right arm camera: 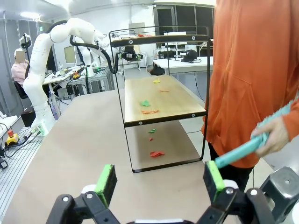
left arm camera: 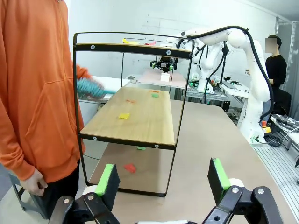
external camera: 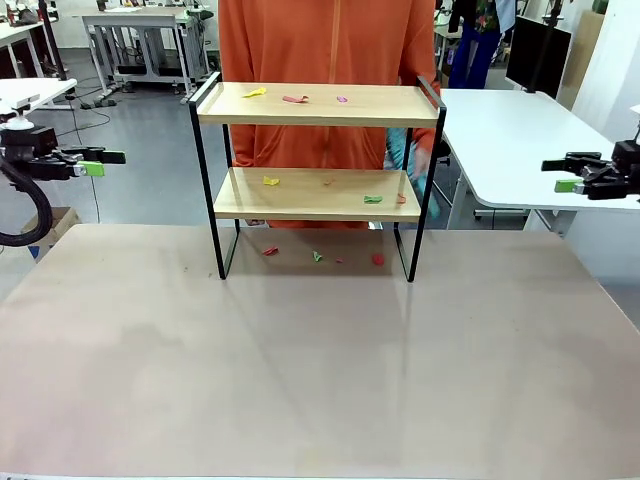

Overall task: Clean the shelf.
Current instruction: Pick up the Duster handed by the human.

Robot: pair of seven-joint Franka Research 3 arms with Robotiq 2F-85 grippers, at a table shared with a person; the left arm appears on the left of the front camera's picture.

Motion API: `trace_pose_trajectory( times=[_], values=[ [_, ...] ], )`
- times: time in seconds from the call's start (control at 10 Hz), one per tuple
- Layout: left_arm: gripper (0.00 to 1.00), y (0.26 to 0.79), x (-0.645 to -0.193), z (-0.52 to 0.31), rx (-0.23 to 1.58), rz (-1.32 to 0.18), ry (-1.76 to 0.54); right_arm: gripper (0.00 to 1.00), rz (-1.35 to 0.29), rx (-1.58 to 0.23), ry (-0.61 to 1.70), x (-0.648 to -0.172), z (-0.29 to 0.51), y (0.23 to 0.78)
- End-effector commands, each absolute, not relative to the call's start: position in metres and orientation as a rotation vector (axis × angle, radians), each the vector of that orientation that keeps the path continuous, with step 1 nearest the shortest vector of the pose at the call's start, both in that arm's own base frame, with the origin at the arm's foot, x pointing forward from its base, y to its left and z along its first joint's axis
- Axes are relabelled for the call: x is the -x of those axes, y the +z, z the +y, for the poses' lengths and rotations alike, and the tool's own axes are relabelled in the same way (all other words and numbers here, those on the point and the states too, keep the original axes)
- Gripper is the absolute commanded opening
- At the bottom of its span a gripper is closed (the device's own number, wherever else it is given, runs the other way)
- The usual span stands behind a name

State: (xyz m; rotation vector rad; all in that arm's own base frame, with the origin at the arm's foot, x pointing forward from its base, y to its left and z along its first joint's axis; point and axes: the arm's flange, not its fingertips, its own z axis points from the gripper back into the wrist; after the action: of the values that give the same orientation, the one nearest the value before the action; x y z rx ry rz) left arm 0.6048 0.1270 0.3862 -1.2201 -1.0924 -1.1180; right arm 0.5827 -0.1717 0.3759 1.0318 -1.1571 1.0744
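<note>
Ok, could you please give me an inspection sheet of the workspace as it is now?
Surface: tan tabletop, scraps under the shelf.
Job's things: shelf upright at the far edge, both boards littered.
Clutter: small coloured scraps on top board, lower board and tabletop.
Claws: left claw open, empty; right claw open, empty; both away from the shelf.
Cables: black cable looping by the left arm.
Surroundings: person in orange behind the shelf, holding a teal brush; white table at right.
</note>
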Motion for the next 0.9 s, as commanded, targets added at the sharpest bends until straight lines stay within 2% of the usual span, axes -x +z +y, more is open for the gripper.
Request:
trace_pose_trajectory(
  times=[0.0, 0.8],
  values=[
    [1.00, 0.3853, -0.6036, 0.1280, 1.211, -1.097, -1.137, 1.00, -1.160, -1.029, 1.078, -0.5826, -0.1715, 0.3786],
    [1.00, 0.3853, -0.6036, 0.1280, 1.211, -1.097, -1.137, 1.00, -1.160, -1.029, 1.078, -0.5826, -0.1715, 0.3786]
  ],
)
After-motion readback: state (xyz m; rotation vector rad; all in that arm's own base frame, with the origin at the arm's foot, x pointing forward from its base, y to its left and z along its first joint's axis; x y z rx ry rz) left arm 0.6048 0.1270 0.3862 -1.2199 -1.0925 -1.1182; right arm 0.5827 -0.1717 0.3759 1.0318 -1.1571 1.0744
